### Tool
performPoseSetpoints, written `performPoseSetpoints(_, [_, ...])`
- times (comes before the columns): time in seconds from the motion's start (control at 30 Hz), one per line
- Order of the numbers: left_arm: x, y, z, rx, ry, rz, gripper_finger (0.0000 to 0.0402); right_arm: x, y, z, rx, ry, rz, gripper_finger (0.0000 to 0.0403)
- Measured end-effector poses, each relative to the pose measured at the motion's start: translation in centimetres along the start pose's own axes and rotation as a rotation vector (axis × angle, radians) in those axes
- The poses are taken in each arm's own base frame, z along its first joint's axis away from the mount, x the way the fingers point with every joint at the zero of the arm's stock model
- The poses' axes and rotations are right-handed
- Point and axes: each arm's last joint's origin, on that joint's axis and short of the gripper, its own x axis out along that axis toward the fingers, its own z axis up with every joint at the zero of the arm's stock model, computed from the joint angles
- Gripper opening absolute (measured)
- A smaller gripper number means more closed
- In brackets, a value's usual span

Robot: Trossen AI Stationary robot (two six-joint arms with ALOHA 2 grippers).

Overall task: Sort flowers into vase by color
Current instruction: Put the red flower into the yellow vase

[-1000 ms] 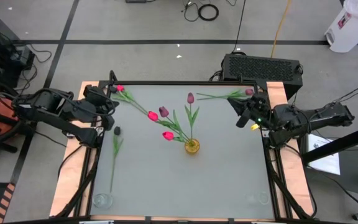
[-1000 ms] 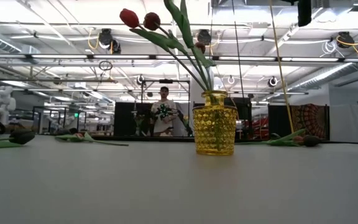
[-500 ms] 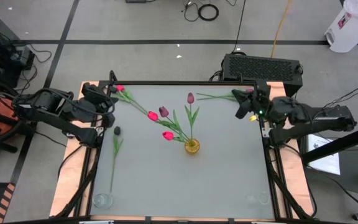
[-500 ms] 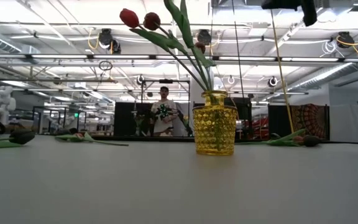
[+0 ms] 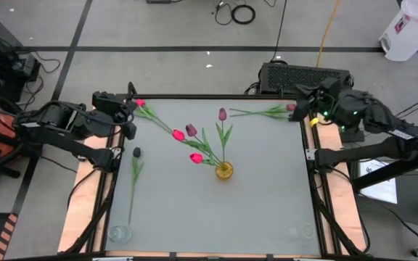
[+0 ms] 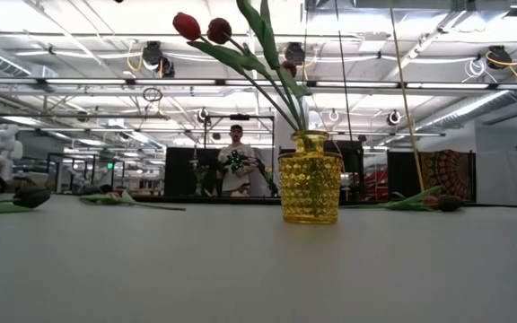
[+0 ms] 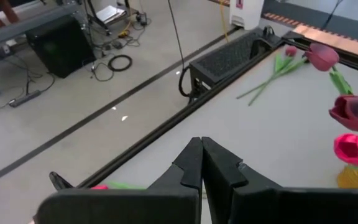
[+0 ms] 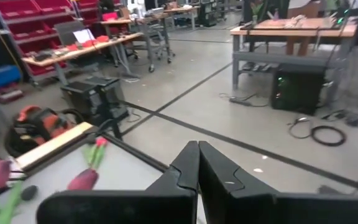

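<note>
grey counter in a workshop: left gripper and right gripper closed, empty. loose flowers just beside each; light, floppy, judged best pinched mid-stem. yellow vase between.

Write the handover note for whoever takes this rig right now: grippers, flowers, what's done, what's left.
Left gripper: shut, empty, at the table's far-left corner above the pink tulip lying there.
Right gripper: shut, empty, at the far-right corner by the two tulips lying at that edge.
Yellow vase, mid-table: holds four tulips, two red and two maroon.
Dark tulip: flat on the table near the left edge.
Two clear glass vases at the near corners: no flowers in them.
Done: four stems in a vase.
Left: the four loose tulips; the colours in the yellow vase are mixed, so it probably needs re-sorting.
</note>
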Motion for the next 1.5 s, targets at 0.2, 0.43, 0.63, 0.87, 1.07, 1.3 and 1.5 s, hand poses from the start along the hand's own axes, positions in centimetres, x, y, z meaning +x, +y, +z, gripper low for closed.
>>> performPoseSetpoints(0.2, [0.1,0.1,0.1,-0.015,-0.004,0.009,0.0009,-0.6,-0.8,0.8,-0.055,0.05,-0.039,0.0])
performPoseSetpoints(0.43, [0.1,0.0,0.1,0.01,0.004,-0.002,0.0009,0.2,-1.0,-0.7,-0.024,0.205,-0.076,0.0])
performPoseSetpoints(0.63, [0.1,0.0,0.1,0.011,0.014,-0.017,0.0009,2.3,-0.2,-1.4,-0.051,0.29,-0.131,0.0])
performPoseSetpoints(0.87, [0.1,0.0,0.0,0.042,0.022,-0.026,0.0009,6.0,0.4,-2.4,-0.064,0.398,-0.196,0.0])
performPoseSetpoints(1.07, [0.1,-0.1,0.0,0.048,0.03,-0.038,0.0009,8.1,-0.1,-2.9,-0.051,0.476,-0.225,0.0])
performPoseSetpoints(1.3, [0.1,-0.1,-0.1,0.053,0.047,-0.055,0.0009,9.2,-1.7,-3.2,-0.046,0.543,-0.315,0.0005])
performPoseSetpoints(1.5, [0.1,-0.1,-0.1,0.056,0.055,-0.062,0.0009,10.5,-3.1,-3.3,-0.023,0.614,-0.309,0.0044])
